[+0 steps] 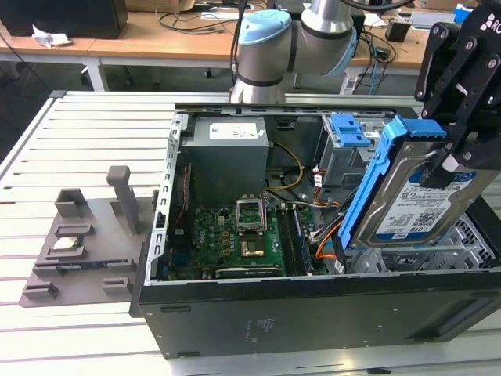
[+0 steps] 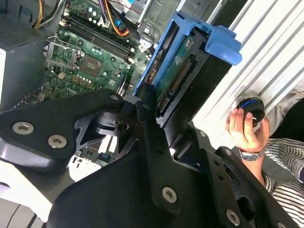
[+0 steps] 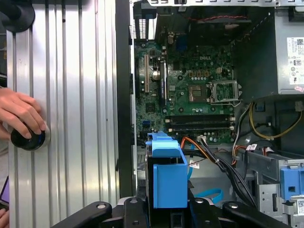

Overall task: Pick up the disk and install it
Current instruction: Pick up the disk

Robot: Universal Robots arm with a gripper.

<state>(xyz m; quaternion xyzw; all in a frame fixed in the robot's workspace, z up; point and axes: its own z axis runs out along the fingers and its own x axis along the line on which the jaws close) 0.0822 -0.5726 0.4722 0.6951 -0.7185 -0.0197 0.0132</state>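
gripper (image 1: 452,157) is closed tight on the disk (image 1: 419,205), w/ fingers (image 2: 147,133) pinching it at one end. disk hangs from the gripper tilted and in the air, not seated. its label side faces the exterior view and its blue rail frame (image 1: 374,184) runs round the edges.

directly below gripper and disk is an open pc case (image 1: 313,317), cover off, resting on a slatted metal table (image 1: 94,133). the motherboard (image 1: 244,235) lies on the case floor, lower than the gripper and off toward the exterior view's left of it. a metal drive cage w/ blue latch (image 1: 350,129) stands just beside the disk's frame.

a grey fixture tray (image 1: 78,251) sits on the table outside the case, well apart from the gripper.

a person's hand (image 3: 19,113) rests on a round black knob (image 3: 28,138) on the table, across the case wall from the gripper.
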